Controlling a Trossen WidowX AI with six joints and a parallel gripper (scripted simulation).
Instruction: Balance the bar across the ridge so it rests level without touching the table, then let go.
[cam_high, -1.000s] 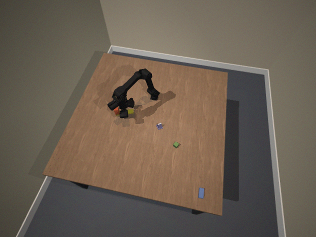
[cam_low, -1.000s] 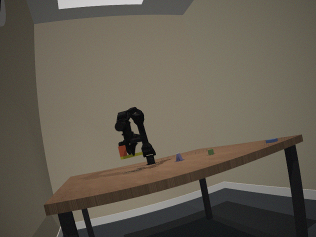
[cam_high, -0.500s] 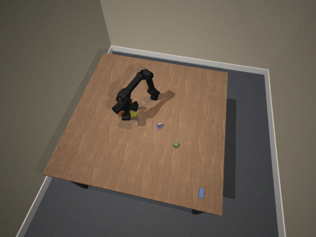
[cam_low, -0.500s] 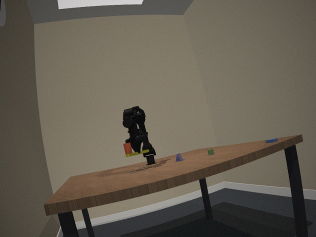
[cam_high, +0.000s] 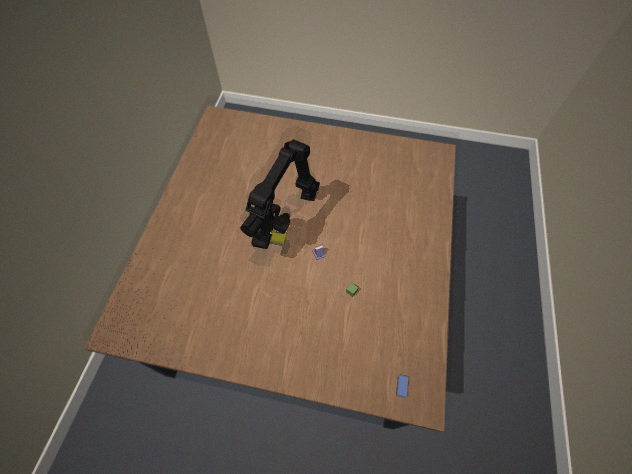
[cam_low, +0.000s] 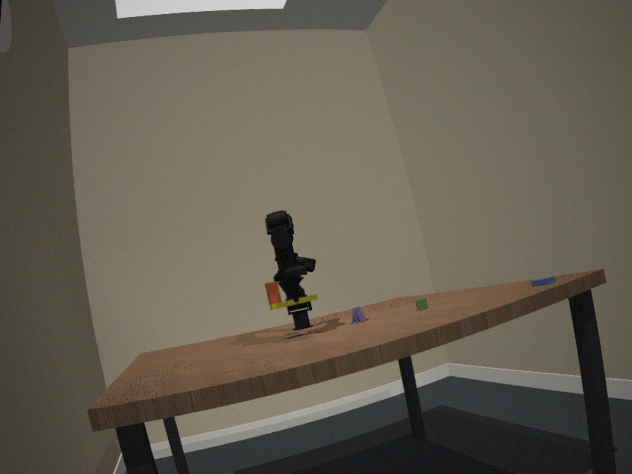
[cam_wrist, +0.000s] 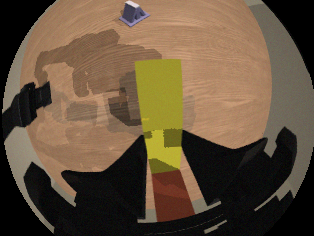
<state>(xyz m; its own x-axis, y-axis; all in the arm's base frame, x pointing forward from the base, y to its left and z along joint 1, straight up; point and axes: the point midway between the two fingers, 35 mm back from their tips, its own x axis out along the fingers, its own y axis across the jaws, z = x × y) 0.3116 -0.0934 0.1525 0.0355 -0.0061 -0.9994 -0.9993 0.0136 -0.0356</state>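
Observation:
The yellow bar carries an upright red block at one end. My gripper is shut on the bar, one finger on each side, and holds it above the table. In the exterior view the bar looks slightly tilted, but that view is itself slanted. The small purple ridge with a pale top stands on the table, apart from the bar. In the wrist view it lies beyond the bar's far end, a little to the left. The fingertips are hidden in the top view.
A green cube stands on the wooden table, beyond the ridge from my gripper. A flat blue block lies near a table corner. The arm's base stands to one side of the held bar.

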